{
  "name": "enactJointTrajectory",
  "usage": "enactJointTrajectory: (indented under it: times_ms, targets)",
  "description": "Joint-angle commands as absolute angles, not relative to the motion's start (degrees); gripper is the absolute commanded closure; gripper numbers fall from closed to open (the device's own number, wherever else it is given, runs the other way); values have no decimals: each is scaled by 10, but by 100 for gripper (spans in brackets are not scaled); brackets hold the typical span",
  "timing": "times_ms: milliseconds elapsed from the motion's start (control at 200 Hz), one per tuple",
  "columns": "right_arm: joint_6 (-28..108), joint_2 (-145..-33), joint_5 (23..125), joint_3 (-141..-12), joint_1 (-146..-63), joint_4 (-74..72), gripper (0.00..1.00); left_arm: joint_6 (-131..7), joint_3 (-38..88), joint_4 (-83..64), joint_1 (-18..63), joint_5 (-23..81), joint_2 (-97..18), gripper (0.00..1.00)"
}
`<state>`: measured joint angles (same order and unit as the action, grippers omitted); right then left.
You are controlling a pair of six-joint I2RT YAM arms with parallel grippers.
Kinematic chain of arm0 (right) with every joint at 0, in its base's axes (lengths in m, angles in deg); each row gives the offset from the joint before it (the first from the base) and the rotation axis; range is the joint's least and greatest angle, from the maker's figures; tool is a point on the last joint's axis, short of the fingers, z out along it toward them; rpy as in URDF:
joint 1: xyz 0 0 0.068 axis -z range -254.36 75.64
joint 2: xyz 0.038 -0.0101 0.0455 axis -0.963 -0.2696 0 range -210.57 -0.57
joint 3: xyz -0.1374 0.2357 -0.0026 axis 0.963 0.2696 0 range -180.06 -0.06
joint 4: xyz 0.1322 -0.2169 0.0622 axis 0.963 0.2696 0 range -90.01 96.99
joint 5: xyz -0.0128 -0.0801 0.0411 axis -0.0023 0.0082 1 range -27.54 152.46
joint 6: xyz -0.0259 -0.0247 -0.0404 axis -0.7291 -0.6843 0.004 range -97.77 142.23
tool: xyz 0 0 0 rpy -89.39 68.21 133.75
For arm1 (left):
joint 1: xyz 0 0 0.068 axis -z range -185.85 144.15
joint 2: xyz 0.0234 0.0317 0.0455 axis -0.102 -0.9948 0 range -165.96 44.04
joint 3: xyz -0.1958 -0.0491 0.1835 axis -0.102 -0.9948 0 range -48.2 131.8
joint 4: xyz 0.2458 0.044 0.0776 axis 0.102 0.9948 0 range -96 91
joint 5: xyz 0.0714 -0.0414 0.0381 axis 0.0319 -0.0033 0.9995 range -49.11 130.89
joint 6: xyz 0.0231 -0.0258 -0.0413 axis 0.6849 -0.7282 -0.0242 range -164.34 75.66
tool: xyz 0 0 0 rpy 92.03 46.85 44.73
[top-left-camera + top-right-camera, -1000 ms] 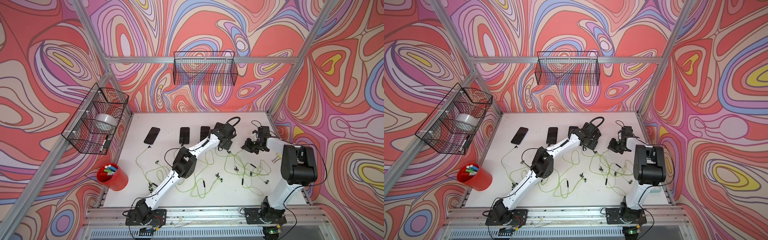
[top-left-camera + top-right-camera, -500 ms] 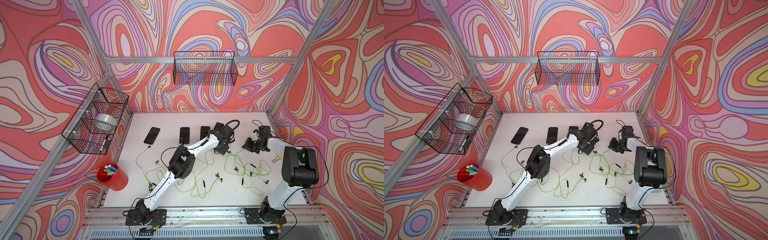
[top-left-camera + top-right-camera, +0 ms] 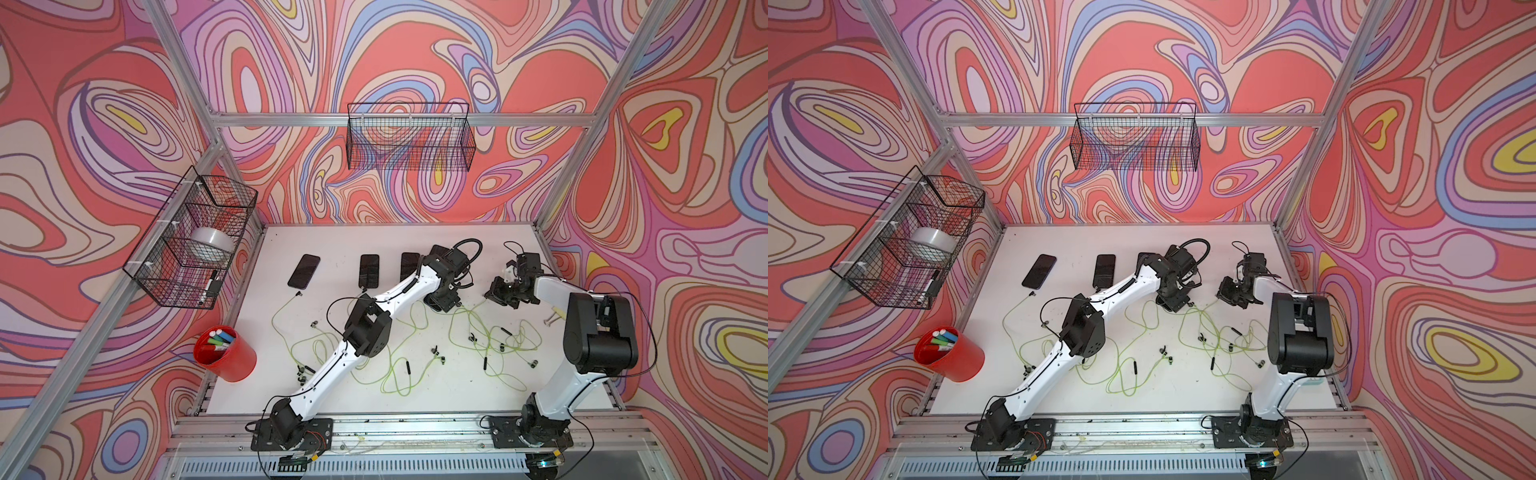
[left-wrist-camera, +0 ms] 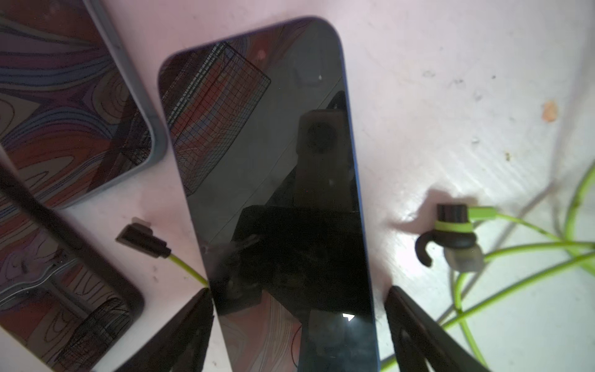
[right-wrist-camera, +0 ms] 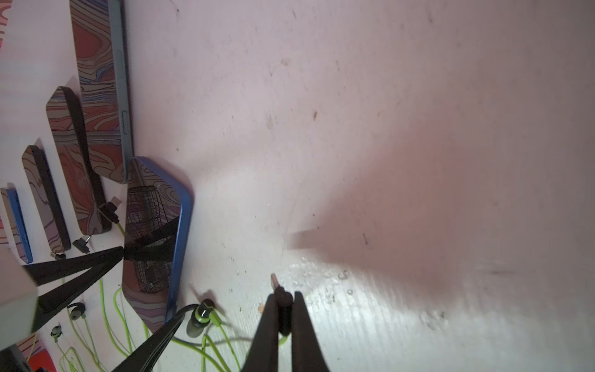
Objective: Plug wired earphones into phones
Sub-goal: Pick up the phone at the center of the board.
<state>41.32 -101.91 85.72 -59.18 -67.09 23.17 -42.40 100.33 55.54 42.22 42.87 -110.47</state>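
Only the left arm moved in 1 second, its tool turning and shifting a little nearer: both top views keep the left tool [image 3: 445, 300] over phones [image 3: 369, 271] on the white counter [image 3: 332, 245]. Left wrist: matte wedge fingers [image 4: 180, 325] spread astride 1 glossy phone [image 4: 273, 193]. Right wrist: right tool [image 5: 285, 293] pinches a dark earphone plug [image 5: 282, 298].

The left arm [image 3: 328, 372] reaches from its base at the near edge diagonally far and right. Its elbow is raised about halfway along, and its wrist is bent so that the left gripper [image 3: 444, 302] points straight down. In the left wrist view its fingers [image 4: 180, 331] stand wide apart, gripping nothing. The right arm [image 3: 548, 289] goes up from its base at the near right to a high elbow, and the forearm then runs far and left. The right gripper [image 3: 498, 293] hangs low and points left, its fingers [image 5: 267, 328] pinched together on a small dark plug [image 5: 283, 299].
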Motion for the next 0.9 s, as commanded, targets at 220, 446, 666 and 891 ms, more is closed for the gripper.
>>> enactJointTrajectory:
  times_ms: [220,446,666,891]
  targets:
    - [412,-1008,853,-578,-672,225,100,-369,1007,604,415,436,-1157,16]
    - [410,-1004,850,-576,-673,228,100,-376,951,625,415,446,-1106,25]
    - [407,-1001,850,-578,-673,231,100,-371,859,638,412,423,-1036,30]
    - [409,-996,850,-571,-672,227,99,-369,896,616,412,413,-1021,14]
